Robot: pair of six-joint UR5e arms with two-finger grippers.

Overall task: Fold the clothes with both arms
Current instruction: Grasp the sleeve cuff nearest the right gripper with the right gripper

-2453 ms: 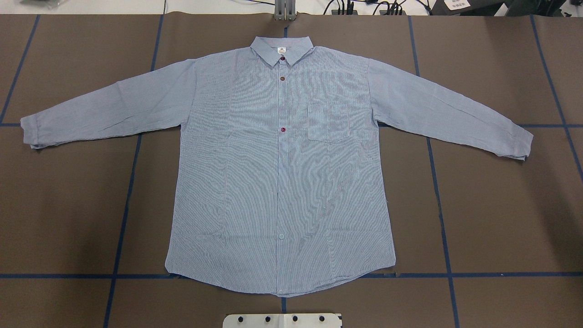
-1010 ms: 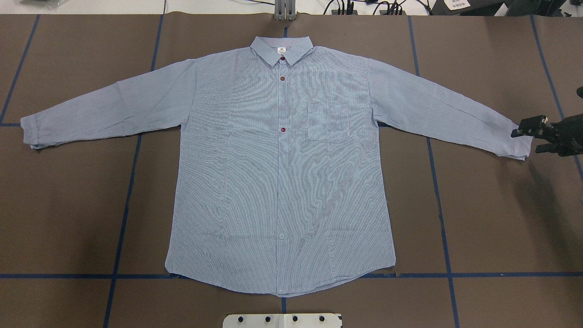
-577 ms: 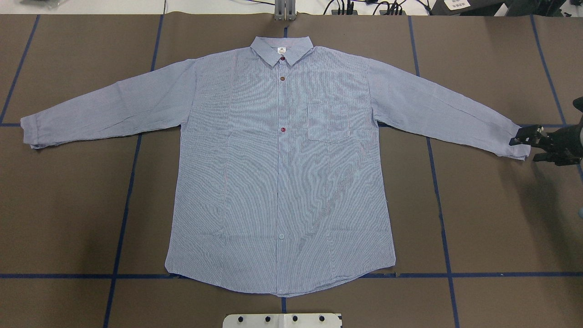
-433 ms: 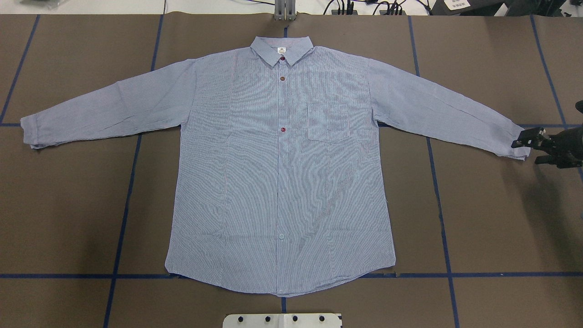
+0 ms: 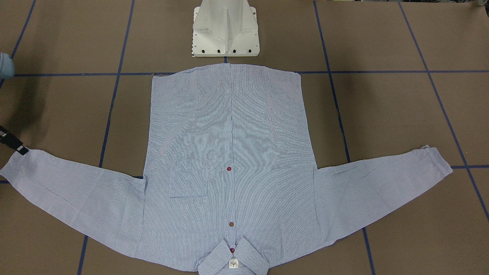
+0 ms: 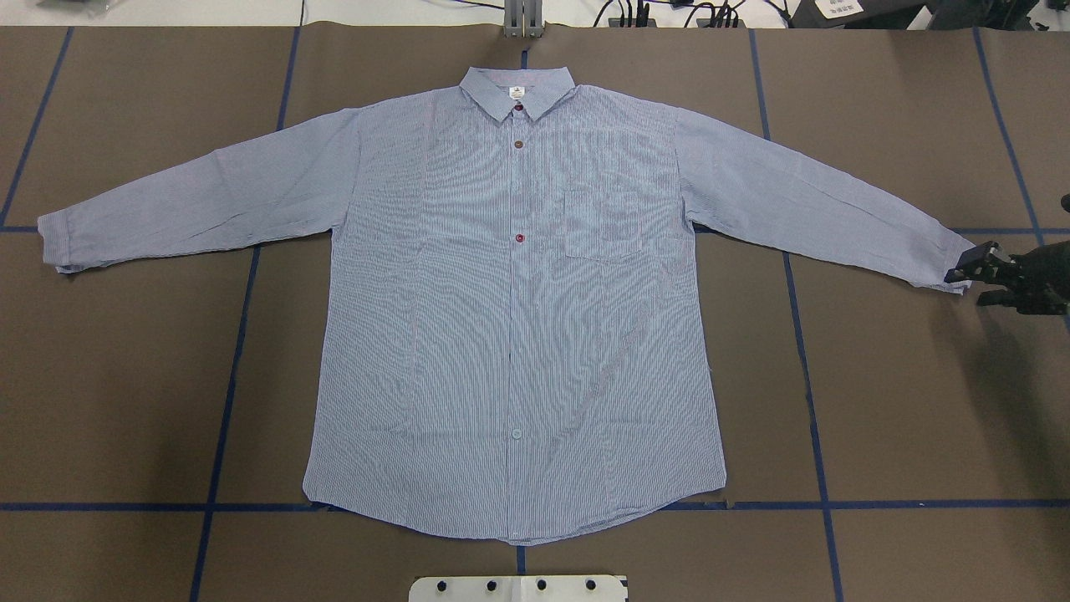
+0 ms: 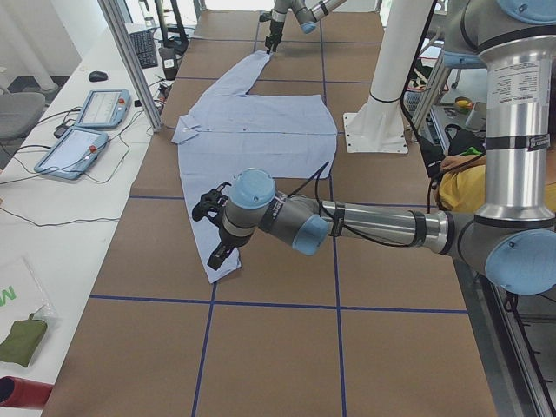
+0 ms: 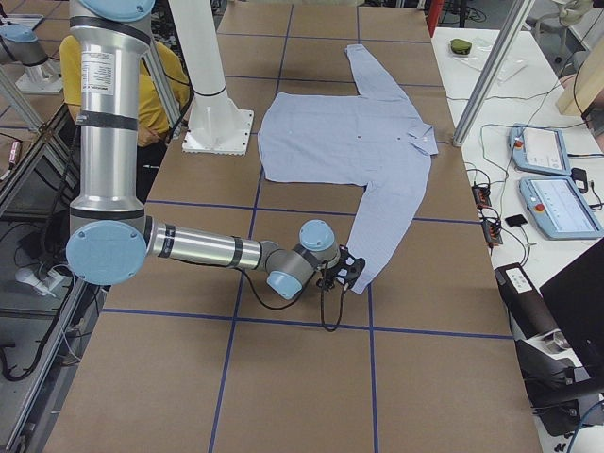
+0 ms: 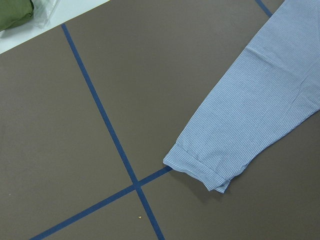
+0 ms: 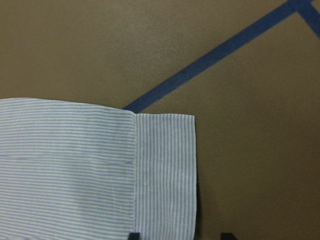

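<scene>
At the left end of the table [image 6: 125, 376], the left gripper [image 7: 210, 231] hangs above the left cuff [image 6: 52, 244], apart from it. Its jaws are parted wide. Across the middle, the striped shirt [image 6: 514, 318] lies flat and face up, with its collar [image 6: 517, 88] away from the robot. Rightward, the right gripper [image 6: 976, 280] sits low, its fingers spread astride the right cuff [image 6: 953, 259] and not closed. No fold shows, so by my judgement the whole folding is left to do.

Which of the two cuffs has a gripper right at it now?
The pocket-side cuff, at the overhead view's right: the right gripper, open, straddles its end. The other cuff lies with nothing touching it.
</scene>
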